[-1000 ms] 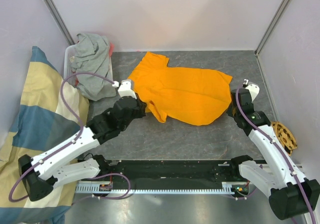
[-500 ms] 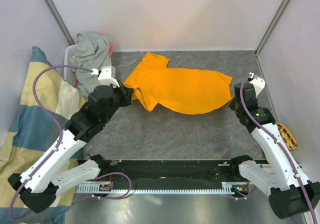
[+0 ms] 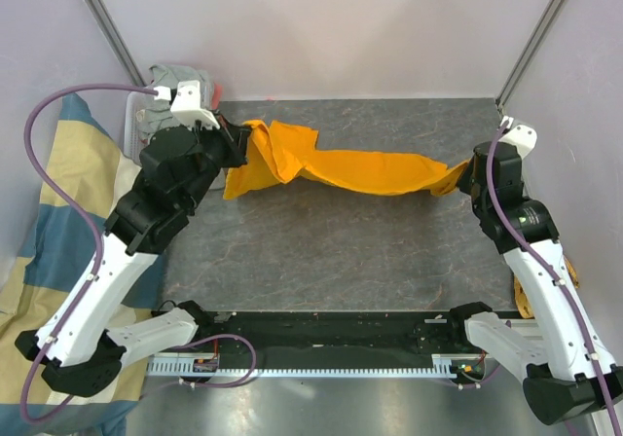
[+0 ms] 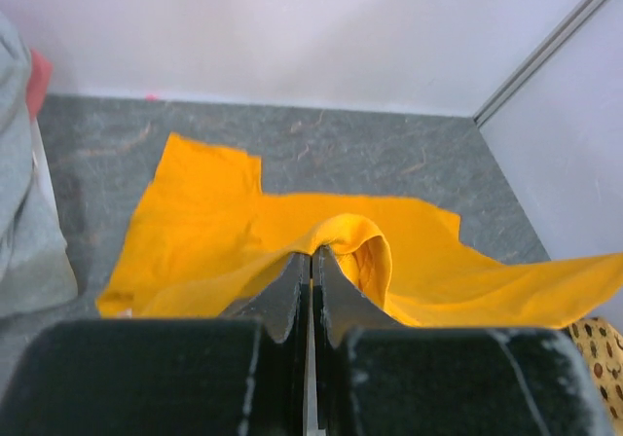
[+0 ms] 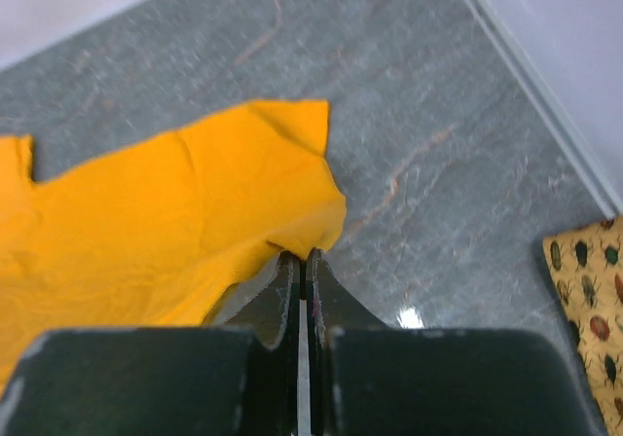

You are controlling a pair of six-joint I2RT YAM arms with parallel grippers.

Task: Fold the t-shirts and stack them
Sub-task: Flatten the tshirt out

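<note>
Orange t-shirt [image 3: 370, 170] in left pincer [image 3: 241, 146], right pincer [image 3: 467, 175] (pinched)

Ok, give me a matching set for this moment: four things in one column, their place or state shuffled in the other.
1 orange t-shirt
2 grey t-shirt
3 left gripper
4 cream-and-blue cloth

A heaped at the far-left corner
B shut on orange fabric
C held up, stretched sideways
D draped beside the table's left edge

Pairs: 1-C, 2-A, 3-B, 4-D
</note>
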